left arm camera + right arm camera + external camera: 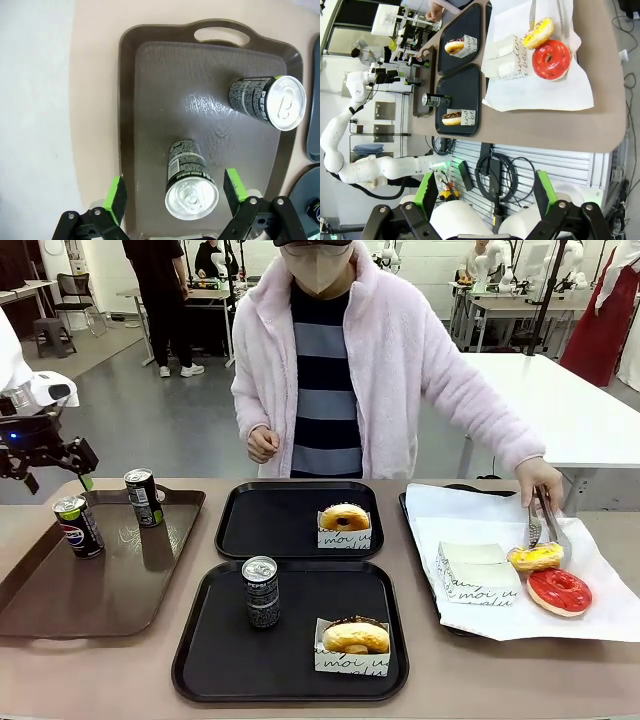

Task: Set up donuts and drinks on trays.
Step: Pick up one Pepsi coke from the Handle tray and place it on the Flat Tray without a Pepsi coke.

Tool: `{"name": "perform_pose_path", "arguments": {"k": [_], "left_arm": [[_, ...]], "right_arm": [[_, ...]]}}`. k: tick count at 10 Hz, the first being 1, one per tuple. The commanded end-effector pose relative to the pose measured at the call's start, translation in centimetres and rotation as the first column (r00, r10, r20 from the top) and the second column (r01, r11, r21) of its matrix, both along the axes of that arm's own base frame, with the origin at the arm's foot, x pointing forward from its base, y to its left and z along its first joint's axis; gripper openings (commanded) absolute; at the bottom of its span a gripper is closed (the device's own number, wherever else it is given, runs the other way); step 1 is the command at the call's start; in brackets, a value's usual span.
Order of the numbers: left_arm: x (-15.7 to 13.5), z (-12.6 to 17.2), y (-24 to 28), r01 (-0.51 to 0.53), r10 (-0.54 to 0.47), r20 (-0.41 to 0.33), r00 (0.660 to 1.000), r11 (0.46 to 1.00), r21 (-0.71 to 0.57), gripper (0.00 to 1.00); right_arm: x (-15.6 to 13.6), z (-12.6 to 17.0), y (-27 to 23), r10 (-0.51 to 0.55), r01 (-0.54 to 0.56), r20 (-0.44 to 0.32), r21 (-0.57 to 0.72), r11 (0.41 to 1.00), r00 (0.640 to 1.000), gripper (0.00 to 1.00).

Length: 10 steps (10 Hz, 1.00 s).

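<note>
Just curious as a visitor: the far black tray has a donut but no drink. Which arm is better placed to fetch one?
Probably left. The left claw hangs open over a can on the brown tray, a pad on each side. The right claw is off beyond the table's edge.

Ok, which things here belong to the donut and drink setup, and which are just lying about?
Job: far black tray, near black tray, far boxed donut, near boxed donut, yellow donut, red donut, near-tray can, leftmost can, can beside it.
Other: brown tray, white paper, spare boxes, tongs.
</note>
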<state>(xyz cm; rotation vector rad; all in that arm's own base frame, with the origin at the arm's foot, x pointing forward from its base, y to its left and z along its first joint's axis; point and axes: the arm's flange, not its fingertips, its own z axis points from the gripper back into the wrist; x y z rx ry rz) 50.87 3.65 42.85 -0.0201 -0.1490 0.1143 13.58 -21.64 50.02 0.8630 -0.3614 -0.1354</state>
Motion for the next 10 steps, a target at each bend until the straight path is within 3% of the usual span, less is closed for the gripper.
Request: {"name": "perform_pose_path", "arguments": {"k": [1, 5, 10], "left_arm": [[0.5, 0.1, -0.1, 0.004, -0.005, -0.045, 0.999, 1.000, -0.027, 1.00], [-1.2, -1.9, -1.6, 0.058, -0.059, -0.110, 0.992, 0.998, -0.019, 1.00], [-1.2, -3.2, -2.0, 0.079, -0.079, -0.088, 0.993, 0.997, -0.002, 1.00]], "right_arm": [[-0.2, -0.1, -0.1, 0.003, -0.003, 0.004, 0.004, 1.000, 1.000, 1.00], [-0.2, -0.1, -0.1, 0.003, -0.003, 0.004, 0.004, 1.000, 1.000, 1.00], [-0.2, -0.1, -0.1, 0.003, -0.003, 0.004, 0.004, 1.000, 1.000, 1.00]]}}
